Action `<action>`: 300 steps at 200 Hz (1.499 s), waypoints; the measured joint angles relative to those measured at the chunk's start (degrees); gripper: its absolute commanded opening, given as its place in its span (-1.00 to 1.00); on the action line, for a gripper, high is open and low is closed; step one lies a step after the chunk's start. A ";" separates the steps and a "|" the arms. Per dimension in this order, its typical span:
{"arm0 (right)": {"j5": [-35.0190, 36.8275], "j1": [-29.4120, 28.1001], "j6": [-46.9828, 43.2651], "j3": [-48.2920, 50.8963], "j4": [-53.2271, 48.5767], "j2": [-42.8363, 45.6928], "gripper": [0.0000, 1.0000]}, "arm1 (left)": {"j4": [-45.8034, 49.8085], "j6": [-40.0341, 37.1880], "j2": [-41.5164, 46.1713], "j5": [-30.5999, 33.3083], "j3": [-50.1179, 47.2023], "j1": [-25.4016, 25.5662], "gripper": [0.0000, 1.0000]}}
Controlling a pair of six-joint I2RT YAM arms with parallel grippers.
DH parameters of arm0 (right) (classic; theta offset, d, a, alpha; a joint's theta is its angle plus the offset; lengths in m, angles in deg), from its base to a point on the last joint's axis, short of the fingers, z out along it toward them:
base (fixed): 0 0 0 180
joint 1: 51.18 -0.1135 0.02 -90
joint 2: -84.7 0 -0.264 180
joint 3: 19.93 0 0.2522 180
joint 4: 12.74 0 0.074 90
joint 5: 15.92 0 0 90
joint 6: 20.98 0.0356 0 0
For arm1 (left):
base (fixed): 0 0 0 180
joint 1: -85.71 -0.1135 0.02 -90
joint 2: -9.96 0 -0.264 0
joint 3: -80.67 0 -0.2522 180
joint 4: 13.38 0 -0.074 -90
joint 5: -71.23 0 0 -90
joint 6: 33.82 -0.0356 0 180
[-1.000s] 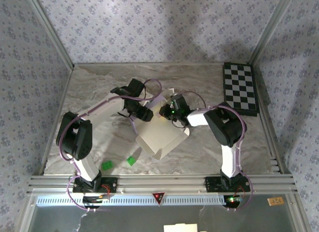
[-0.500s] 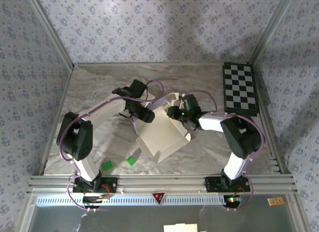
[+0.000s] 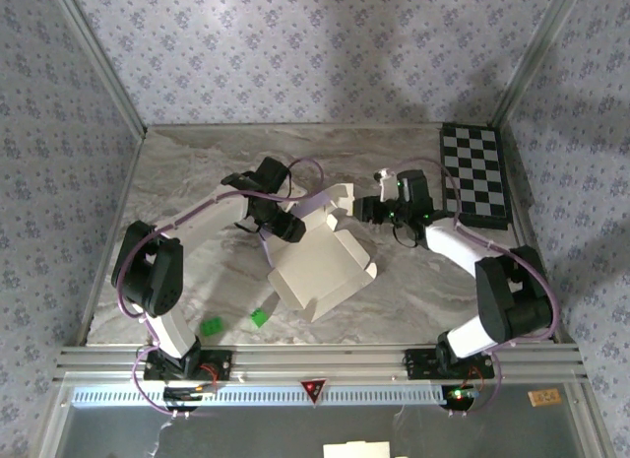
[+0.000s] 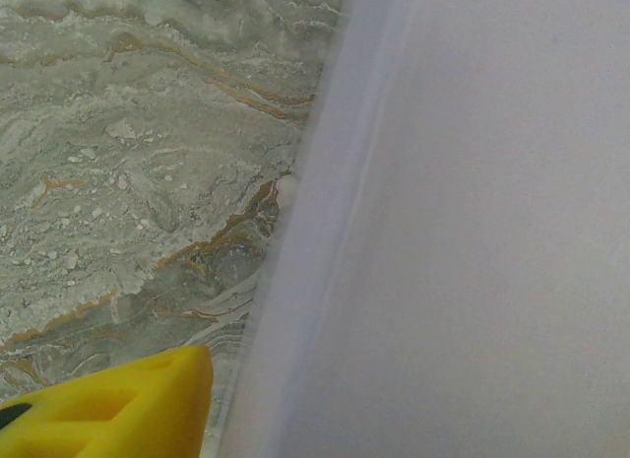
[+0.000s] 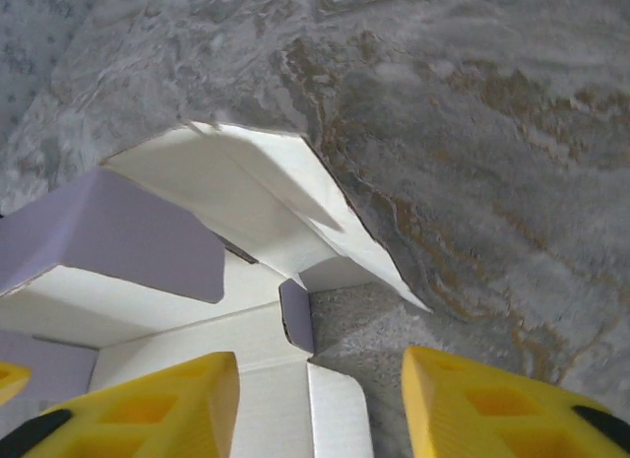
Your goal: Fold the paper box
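Observation:
The paper box (image 3: pixel 320 269) lies half-folded at mid table, white inside and pale lilac outside, with several flaps raised. My left gripper (image 3: pixel 286 226) sits at its upper-left flap. In the left wrist view that lilac flap (image 4: pixel 472 231) stands between the jaws, with one yellow finger (image 4: pixel 118 404) well off to its left and the other hidden behind it. The jaws look open around the flap. My right gripper (image 3: pixel 370 210) hovers just right of the box, open and holding nothing. Its fingers (image 5: pixel 148 404) frame a box corner (image 5: pixel 295 315) and bare table.
A black-and-white checkerboard (image 3: pixel 474 174) lies at the back right. Two small green bits (image 3: pixel 260 317) (image 3: pixel 211 327) rest near the front left. Patterned walls close in the table (image 3: pixel 197 172) on three sides.
My right gripper has opened, let go of the box and pulled back to the right, its arm swinging outward. The freed flap stands up. The left arm has not moved.

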 measured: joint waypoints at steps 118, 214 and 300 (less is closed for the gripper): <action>-14.88 5.64 -15.85 -5.79 5.16 -14.43 0.01 | -0.04 -0.39 0.00 0.00 0.00 0.09 0.27; -22.49 6.21 -12.09 -2.91 20.52 -21.35 -0.67 | -0.04 -0.42 -0.02 0.02 0.00 0.09 0.27; -8.04 -0.44 -13.92 0.48 13.42 -8.90 -0.94 | 1.44 -0.42 -0.52 1.95 1.18 0.46 0.24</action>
